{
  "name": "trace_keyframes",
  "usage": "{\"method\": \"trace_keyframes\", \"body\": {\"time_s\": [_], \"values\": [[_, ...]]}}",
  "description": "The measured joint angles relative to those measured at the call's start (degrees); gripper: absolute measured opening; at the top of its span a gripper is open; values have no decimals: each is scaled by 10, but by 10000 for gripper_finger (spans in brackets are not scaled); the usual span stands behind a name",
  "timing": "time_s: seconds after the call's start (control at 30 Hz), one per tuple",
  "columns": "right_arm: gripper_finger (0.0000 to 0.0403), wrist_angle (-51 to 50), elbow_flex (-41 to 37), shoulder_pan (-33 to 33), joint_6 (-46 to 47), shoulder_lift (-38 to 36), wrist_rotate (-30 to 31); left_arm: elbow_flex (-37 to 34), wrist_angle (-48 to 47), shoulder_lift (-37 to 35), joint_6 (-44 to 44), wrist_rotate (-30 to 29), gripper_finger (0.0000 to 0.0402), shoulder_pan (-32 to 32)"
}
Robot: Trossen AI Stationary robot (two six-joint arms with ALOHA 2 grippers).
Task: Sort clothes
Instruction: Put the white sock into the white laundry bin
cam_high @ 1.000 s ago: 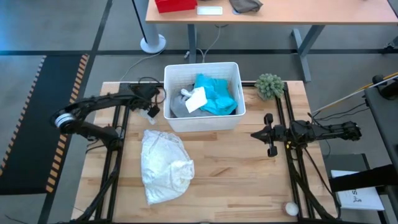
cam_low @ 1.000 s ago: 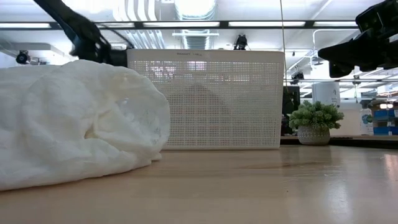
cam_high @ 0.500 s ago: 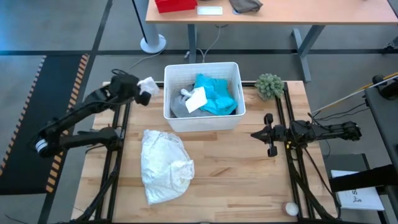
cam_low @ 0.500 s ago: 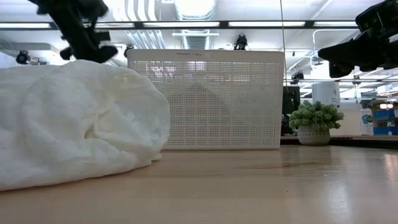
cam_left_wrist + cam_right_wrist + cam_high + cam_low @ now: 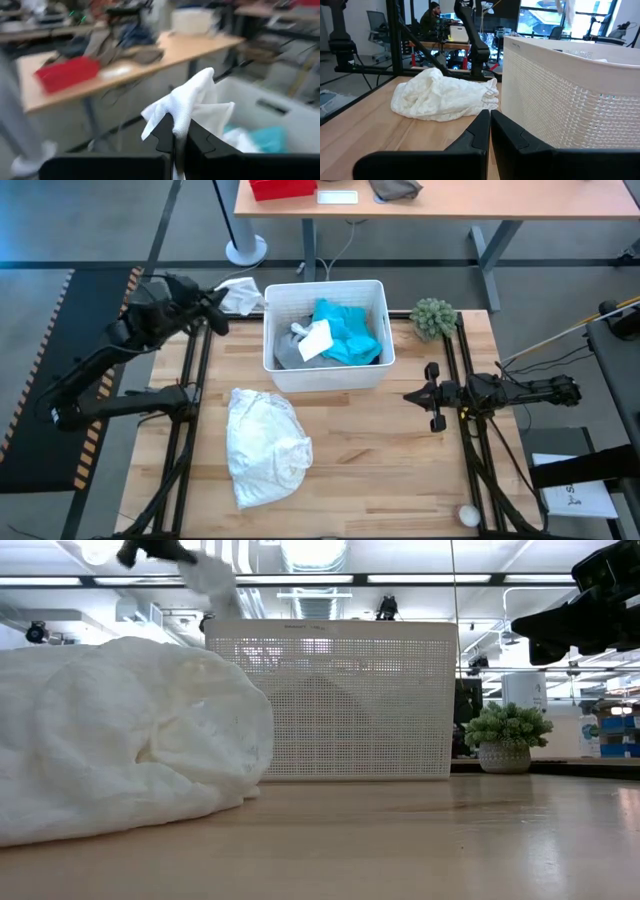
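We see the left gripper [image 5: 222,308] raised beside the slatted plastic basket [image 5: 325,378], pinching a small white cloth [image 5: 241,294] that hangs crumpled. A rumpled white shirt [image 5: 264,445] lies on the wooden table [image 5: 380,460]. The right gripper [image 5: 432,396] waits clenched and empty, level over the table's right side.

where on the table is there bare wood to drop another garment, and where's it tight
Bare wood runs between the white shirt and the right tool, in front of the basket, down to the near edge. It's tight at the back: the basket sits there with the green plant beside it.
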Motion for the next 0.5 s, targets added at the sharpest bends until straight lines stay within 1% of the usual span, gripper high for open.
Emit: {"method": "trace_keyframes", "body": {"time_s": [0.07, 0.23, 0.33, 0.5], "values": [[0, 0, 0, 0, 0, 0, 0, 22, 15, 9, 9, 12, 0, -16], [0, 0, 0, 0, 0, 0, 0, 61, 28, 46, 30, 13, 0, -72], [0, 0, 0, 0, 0, 0, 0, 68, 40, 75, 43, 13, 0, -108], [0, 0, 0, 0, 0, 0, 0, 63, 97, 123, 73, 14, 0, -165]]}}
